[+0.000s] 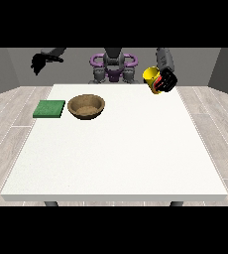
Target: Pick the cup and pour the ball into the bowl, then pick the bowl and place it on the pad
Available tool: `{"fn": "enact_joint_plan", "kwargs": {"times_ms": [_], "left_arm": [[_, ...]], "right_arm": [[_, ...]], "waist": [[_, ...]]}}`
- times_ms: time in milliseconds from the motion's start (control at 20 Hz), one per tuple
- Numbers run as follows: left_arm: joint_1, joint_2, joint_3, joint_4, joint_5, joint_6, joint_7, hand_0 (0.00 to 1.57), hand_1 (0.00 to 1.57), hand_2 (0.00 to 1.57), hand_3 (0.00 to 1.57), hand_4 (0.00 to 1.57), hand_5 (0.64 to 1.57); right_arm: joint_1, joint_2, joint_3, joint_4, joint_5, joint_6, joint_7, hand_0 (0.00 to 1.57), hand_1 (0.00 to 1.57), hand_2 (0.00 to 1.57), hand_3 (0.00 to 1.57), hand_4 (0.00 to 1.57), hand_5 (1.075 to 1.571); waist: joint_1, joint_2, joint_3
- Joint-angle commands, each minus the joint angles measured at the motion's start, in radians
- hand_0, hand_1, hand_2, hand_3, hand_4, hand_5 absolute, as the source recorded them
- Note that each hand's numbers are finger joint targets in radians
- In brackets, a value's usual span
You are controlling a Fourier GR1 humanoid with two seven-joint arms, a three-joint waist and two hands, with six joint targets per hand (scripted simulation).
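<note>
The hand at the view's right [166, 79] is holding the yellow cup [150, 76] above the far right edge of the white bench [116, 149], with its fingers curled round the cup's side. The cup is tilting and its mouth is facing toward the bowl side. I cannot see the ball. The cup is looking light and stiff, perhaps a little smooth, so taking it round the body seems sensible. The brown bowl [86, 106] is standing well apart, just beside the green pad [49, 109]; its rim looks best for taking hold. The hand at the view's left [38, 62] is hanging in the air, holding nothing; its fingers I cannot tell.
</note>
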State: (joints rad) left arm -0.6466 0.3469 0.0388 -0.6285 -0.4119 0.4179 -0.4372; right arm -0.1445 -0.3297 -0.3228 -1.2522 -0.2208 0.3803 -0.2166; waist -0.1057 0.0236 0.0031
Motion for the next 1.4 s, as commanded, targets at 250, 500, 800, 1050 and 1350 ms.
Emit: {"fn": "enact_joint_plan", "kwargs": {"times_ms": [250,500,800,1050,1350], "left_arm": [[-0.136,-0.037,-0.149,0.011,-0.261,0.108,0.347,1.49,1.49,1.57,1.57,1.51,1.267],[-0.173,-0.083,-0.226,-0.038,-0.385,0.105,0.455,1.50,1.50,1.57,1.57,1.51,1.245],[-0.266,-0.136,-0.396,0.019,-0.639,0.056,0.684,1.55,1.55,1.57,1.57,1.57,1.203],[-0.322,-0.206,-0.552,0.047,-0.844,0.015,0.769,1.50,1.50,1.57,1.57,1.38,1.400],[-0.409,-0.252,-0.713,0.091,-1.020,-0.163,0.778,1.51,1.51,1.57,1.57,1.57,1.042]], "right_arm": [[-0.032,-0.017,0.002,0.072,0.007,0.034,-0.031,0.00,0.00,0.00,0.00,0.00,1.568],[-0.060,-0.040,-0.043,0.156,-0.018,0.044,-0.061,0.00,0.00,0.00,0.00,0.00,1.569],[-0.016,-0.025,-0.016,0.186,0.012,0.050,-0.058,0.00,0.00,0.00,0.00,0.00,1.570],[-0.051,-0.051,-0.037,0.227,-0.007,0.084,-0.088,0.00,0.00,0.00,0.00,0.00,1.571],[-0.064,-0.058,-0.029,0.252,0.013,0.083,-0.101,0.00,0.00,0.00,0.00,0.00,1.570]], "waist": [[-0.033,-0.014,-0.0024],[0.017,-0.021,-0.0022],[-0.011,-0.124,-0.0007],[-0.016,-0.076,-0.0003],[-0.037,-0.061,-0.0001]]}}
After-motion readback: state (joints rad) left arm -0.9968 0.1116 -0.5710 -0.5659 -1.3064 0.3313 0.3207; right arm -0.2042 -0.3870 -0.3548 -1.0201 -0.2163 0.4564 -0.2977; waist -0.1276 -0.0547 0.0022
